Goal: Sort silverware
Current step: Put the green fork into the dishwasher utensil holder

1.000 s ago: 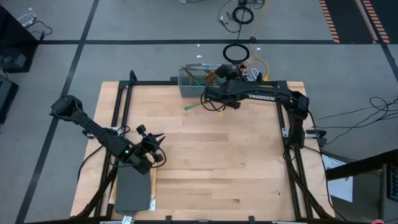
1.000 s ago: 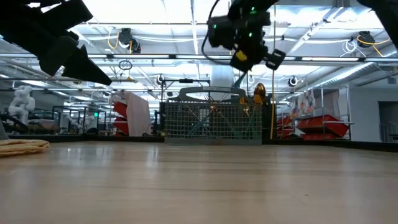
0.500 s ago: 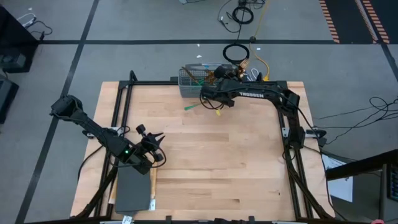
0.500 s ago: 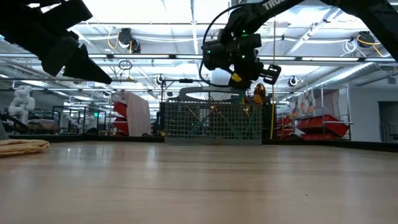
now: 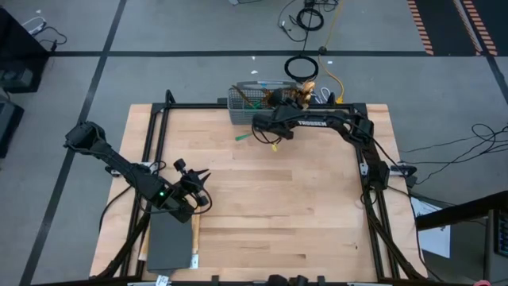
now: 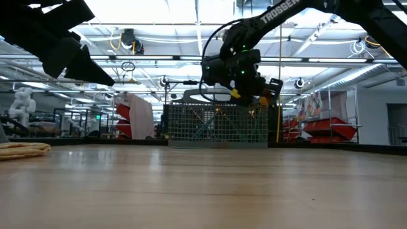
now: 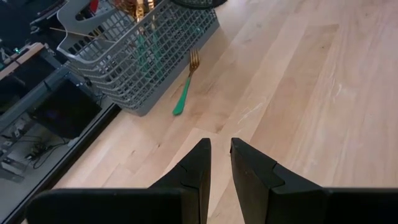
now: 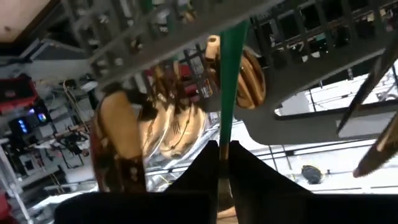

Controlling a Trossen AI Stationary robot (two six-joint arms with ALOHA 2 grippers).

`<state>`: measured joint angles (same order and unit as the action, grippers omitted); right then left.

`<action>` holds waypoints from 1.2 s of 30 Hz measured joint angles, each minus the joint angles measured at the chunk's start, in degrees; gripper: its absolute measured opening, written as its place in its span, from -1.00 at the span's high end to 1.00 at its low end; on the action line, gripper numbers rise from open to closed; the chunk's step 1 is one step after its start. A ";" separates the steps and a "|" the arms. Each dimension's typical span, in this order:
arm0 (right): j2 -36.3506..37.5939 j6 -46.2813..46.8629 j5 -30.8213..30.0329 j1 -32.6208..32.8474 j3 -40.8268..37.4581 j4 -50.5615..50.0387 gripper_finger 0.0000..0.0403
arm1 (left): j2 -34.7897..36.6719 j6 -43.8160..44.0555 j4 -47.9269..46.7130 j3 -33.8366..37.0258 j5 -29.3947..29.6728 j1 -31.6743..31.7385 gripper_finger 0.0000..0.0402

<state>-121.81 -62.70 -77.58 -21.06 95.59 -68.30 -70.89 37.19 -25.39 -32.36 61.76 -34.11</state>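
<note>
The grey mesh caddy (image 5: pixel 252 102) stands at the table's far edge with gold-headed silverware (image 7: pixel 134 9) upright in it. One green-handled fork (image 7: pixel 185 87) lies flat on the wood just in front of the caddy, also visible from above as the fork (image 5: pixel 244 137). My right gripper (image 5: pixel 268 133) hovers by the caddy's near right corner, just above its rim (image 6: pixel 216 105), shut on a piece of silverware with a teal-green handle. My left gripper (image 7: pixel 221 158) waits over the table's near left, its fingers a narrow gap apart with nothing between them. My right gripper pinches the metal neck next to the teal-green handle (image 8: pixel 226 118) between its two fingers. The handle runs on forward past the fingertips toward the caddy's mesh. The piece is lifted clear of the table. Which kind of head it has I cannot make out.
A dark grey flat pad (image 5: pixel 169 242) lies at the table's near left corner under the left arm. A folded cloth (image 6: pixel 22 148) shows at the left in the low view. Bare wood spreads across the table's middle and near right (image 5: pixel 302 214).
My right gripper has sunk toward the caddy's rim and gone a little toward the table's left edge, rolling somewhat about its own line, with the green-handled piece kept in its hold. The fork on the table has stayed put.
</note>
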 joint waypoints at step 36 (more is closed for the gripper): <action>3.56 11.18 -0.43 5.30 10.95 7.13 0.17 | 0.00 0.16 0.48 0.00 -2.90 -0.04 0.65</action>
<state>-118.25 -51.51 -78.00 -15.76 106.54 -61.17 -70.89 37.34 -24.92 -32.36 58.85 -34.15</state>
